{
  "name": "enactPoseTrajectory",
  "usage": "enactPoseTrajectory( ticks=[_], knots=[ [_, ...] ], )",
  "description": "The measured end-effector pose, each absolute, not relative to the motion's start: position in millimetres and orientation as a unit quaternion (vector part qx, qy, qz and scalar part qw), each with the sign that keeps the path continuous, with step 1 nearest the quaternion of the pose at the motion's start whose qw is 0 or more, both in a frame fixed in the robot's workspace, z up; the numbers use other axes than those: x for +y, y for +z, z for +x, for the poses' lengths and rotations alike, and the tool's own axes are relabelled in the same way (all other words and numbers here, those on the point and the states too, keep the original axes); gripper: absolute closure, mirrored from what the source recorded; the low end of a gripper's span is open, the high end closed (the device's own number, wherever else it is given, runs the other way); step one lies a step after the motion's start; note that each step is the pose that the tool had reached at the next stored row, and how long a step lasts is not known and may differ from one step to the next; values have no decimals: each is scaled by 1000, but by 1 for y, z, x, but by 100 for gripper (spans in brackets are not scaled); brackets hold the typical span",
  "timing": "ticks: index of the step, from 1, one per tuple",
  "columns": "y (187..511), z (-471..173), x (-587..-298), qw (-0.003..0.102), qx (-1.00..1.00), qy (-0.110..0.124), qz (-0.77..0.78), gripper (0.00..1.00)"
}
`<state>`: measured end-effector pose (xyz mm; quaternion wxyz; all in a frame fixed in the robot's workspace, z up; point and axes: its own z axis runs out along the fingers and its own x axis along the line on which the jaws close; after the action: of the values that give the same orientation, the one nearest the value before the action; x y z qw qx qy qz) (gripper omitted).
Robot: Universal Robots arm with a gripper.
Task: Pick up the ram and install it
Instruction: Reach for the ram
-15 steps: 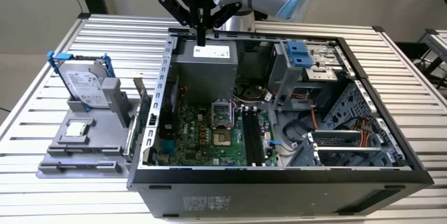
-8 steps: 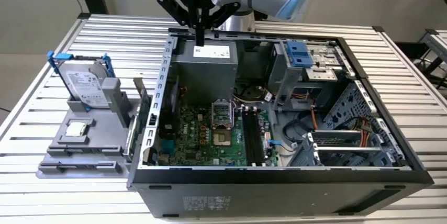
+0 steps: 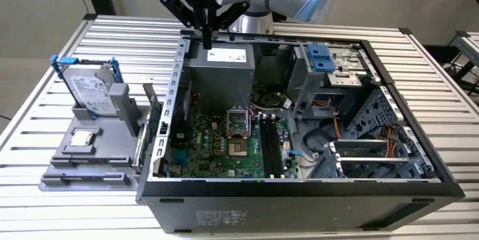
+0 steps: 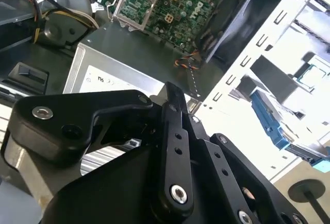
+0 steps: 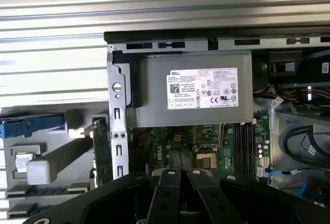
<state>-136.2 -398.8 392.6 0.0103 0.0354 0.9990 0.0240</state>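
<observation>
Black fingers of your gripper press together at the case's eleven o'clock, over the power supply; memory slots look unfilled, so installing seems undone.

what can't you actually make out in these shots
ram: a thin upright board beside the grey holder stands edge-on in the exterior view; I cannot confirm it is the ram.
motherboard: part hidden behind the gripper's body in the first wrist view.
</observation>
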Motion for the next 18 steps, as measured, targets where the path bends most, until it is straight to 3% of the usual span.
enactPoseTrajectory(
  ticks=[18],
  knots=[
    [393,-159,-399,10,999,24,35,100]
  ],
)
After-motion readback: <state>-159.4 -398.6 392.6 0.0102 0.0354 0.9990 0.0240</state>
